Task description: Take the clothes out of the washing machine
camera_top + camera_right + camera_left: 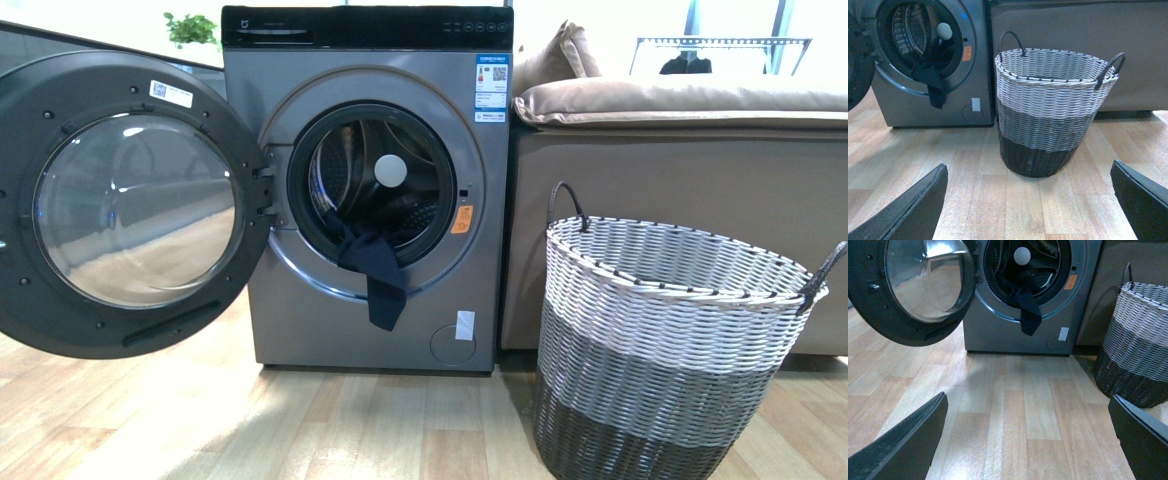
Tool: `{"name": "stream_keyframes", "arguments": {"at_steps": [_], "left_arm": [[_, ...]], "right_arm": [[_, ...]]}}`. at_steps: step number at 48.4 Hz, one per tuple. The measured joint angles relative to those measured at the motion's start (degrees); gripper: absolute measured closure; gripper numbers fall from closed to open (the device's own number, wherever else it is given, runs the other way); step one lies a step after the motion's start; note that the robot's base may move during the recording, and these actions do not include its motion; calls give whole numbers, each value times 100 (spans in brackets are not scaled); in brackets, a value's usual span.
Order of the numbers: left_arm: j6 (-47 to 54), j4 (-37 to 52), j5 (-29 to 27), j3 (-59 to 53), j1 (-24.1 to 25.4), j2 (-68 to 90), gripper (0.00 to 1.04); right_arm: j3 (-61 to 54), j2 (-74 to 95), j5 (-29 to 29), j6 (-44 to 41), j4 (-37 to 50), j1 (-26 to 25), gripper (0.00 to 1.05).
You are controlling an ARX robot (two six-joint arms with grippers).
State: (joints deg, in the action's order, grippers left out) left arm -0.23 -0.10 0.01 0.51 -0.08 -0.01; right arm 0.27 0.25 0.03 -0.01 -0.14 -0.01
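The clothes (378, 275), one dark navy garment, lie half in and half out of the washing machine (300, 320). One part rests inside the drum (340, 170) and the other end hangs over the lower lip of the opening, down the grey front. The left gripper (1027, 405) and the right gripper (1028, 167) both have their fingers spread wide with nothing between them. They are well apart from the machine, low over the floor (300, 430).

Several things could go wrong from here. The round door (130, 200) stands fully open on the left side, so I think the left arm could knock it on the way in. The fabric is soft and thin. A pinch on the hanging tip alone may slip, or it may drag the rest across the rubber seal, where it could catch. The woven basket (660, 340) stands near the machine but not touching it (there is bare floor between them). A loose hold during the carry would therefore drop the garment on the floor and not into the basket.

The floor is of pale wood-look planks, smooth, with some shine from daylight. A beige sofa (690, 170) stands just beside the machine, behind the basket. Bright windows and a green plant (190, 28) are at the back.
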Motion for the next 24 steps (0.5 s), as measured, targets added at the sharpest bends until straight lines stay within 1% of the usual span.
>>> {"name": "stream_keyframes", "arguments": {"at_steps": [24], "left_arm": [[0,0,-2,0,0,2,6]], "right_arm": [[0,0,-7,0,0,0,8]]}}
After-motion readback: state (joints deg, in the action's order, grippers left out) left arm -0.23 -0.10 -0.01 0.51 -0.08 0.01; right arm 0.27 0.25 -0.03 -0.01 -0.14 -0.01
